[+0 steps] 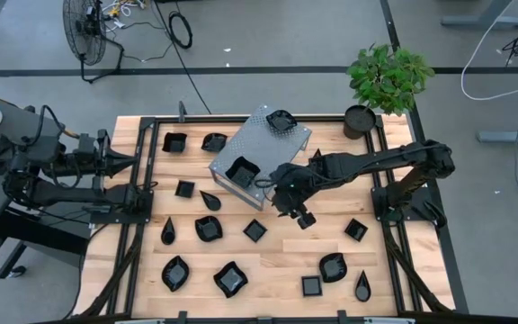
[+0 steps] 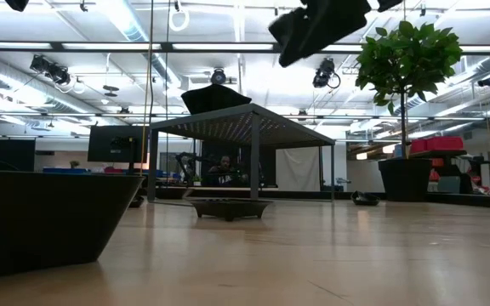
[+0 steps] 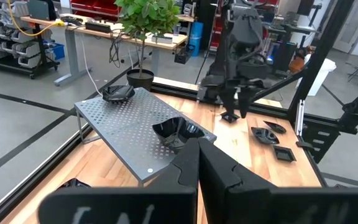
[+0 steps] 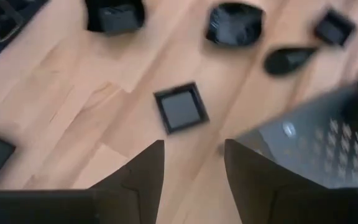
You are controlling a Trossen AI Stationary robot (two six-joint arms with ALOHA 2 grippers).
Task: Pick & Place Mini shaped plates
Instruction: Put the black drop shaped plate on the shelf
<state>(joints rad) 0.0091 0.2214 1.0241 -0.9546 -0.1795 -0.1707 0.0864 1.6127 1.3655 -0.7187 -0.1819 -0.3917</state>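
Square plate (image 4: 180, 107), glossy black, flat on pale wooden desk (image 4: 73, 106), just ahead of right gripper (image 4: 191, 163); jaws part open, empty. Left gripper (image 3: 197, 163) pinched closed, empty.

Light: bright, even, from ceiling strip lamps (image 2: 134, 21) seen in the low view.
Glare: pale sheen on the tabletop (image 2: 330, 255) there.
Shadows: soft and short under the plates (image 1: 230, 279).
Blur: right wrist view smeared; its square plate (image 4: 180, 107) is soft.
Focus: near dish (image 2: 41, 217) dark, unsharp.
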